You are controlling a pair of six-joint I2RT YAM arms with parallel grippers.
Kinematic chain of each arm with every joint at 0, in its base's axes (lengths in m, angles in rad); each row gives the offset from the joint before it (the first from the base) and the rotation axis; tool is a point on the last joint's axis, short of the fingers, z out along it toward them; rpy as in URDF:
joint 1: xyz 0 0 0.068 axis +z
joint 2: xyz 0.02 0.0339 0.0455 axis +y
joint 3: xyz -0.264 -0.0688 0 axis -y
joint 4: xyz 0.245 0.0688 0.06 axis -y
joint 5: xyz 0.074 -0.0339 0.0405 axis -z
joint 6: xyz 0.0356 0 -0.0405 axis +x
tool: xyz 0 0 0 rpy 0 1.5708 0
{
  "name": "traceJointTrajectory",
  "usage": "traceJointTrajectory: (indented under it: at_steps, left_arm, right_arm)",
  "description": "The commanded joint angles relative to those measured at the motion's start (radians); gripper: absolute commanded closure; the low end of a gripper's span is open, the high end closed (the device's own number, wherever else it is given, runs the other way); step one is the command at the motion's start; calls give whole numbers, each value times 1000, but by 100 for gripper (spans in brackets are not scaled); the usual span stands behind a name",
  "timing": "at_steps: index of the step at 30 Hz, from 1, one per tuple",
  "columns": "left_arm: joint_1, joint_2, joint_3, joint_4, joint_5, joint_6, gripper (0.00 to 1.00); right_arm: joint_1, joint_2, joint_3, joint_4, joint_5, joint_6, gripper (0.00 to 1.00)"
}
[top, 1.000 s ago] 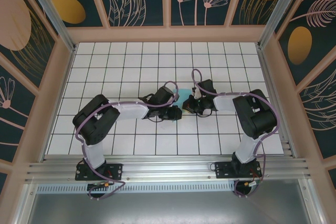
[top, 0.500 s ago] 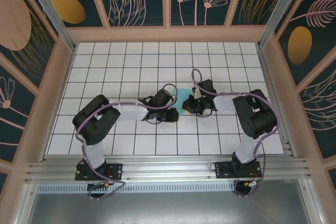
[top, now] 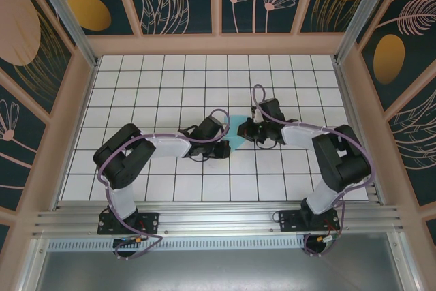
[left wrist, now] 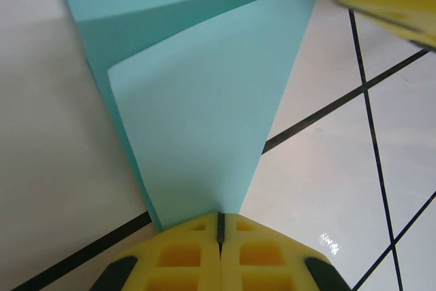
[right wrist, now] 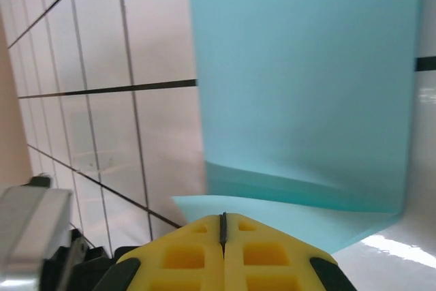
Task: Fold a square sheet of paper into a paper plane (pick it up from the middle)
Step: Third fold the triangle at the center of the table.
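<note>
Midway across the white tiled table (top: pixel 170 93), the folded teal paper (left wrist: pixel 204 120) spans between both pincers: the left gripper (left wrist: pixel 220 223) is clamped on its narrow tip, the right gripper (right wrist: pixel 223 219) hovers shut and empty by the folded side edge.

Bright even overhead light, glare on glossy tiles (right wrist: pixel 388 247), right wrist view blurred, soft shadows

Open table (top: pixel 150 80) around pinched paper (top: pixel 236 134)

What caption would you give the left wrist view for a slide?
Left pincer shut on the narrow end of the folded light-blue paper, white gridded table beneath.
</note>
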Motion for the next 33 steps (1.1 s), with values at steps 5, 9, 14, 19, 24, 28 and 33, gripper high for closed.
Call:
traceJointTrajectory:
  at_steps: [5, 9, 14, 19, 24, 28, 33]
  left_arm:
    - [1, 30, -35, -103, -47, 16, 95]
    - [1, 30, -34, -108, -52, 16, 95]
    - [1, 31, -32, -111, -53, 15, 95]
    - [1, 31, -41, -122, -65, 20, 97]
    - [2, 32, -58, -137, -82, 32, 100]
    - [1, 38, -74, -131, -82, 30, 100]
    - [2, 43, -75, -131, -84, 32, 100]
  right_arm:
    - [61, 15, -56, 57, -37, 28, 97]
    - [87, 57, -47, 72, -40, 36, 98]
    - [92, 102, -39, 74, -34, 30, 98]
    - [69, 140, -27, 48, 34, 17, 97]
    - [22, 140, -33, 82, 31, 18, 96]
    - [-25, 149, -30, 113, 6, 7, 95]
    - [-72, 163, -20, 113, 7, -11, 93]
